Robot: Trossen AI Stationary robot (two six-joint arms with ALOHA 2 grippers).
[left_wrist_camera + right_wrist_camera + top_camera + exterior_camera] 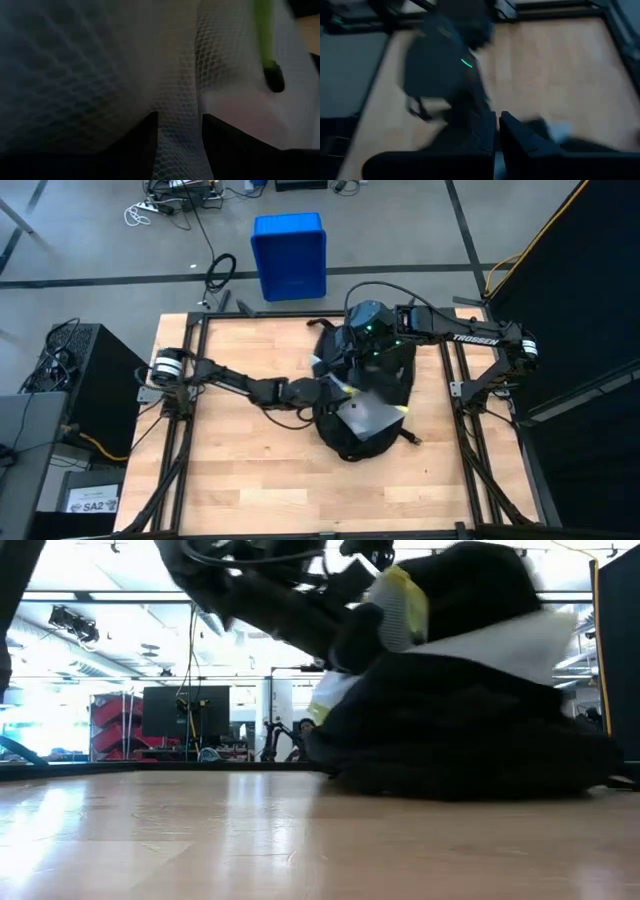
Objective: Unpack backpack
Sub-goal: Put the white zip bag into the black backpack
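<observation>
Left gripper (177, 145) is at the backpack's (370, 395) open mouth, nose-deep in white mesh (180, 75); fingers part-spread with mesh bunched between them, looks like mid-pinch, but I can't tell if it actually has a hold; a yellow-green strip (265, 35) sits just past the mesh. Likely aim: grip the mesh item and drag it out.

Right gripper (497, 131) is over the pack's far end near the table's (250, 470) back edge, fingers shut; whether it's pinching fabric I can't see; my guess is it's lifting the top to hold the opening wide for the left arm.

Backpack lies right of centre on the table, white and yellow contents showing in the gap.

Beyond the table: blue bin (289, 255) on the floor, well clear.
</observation>
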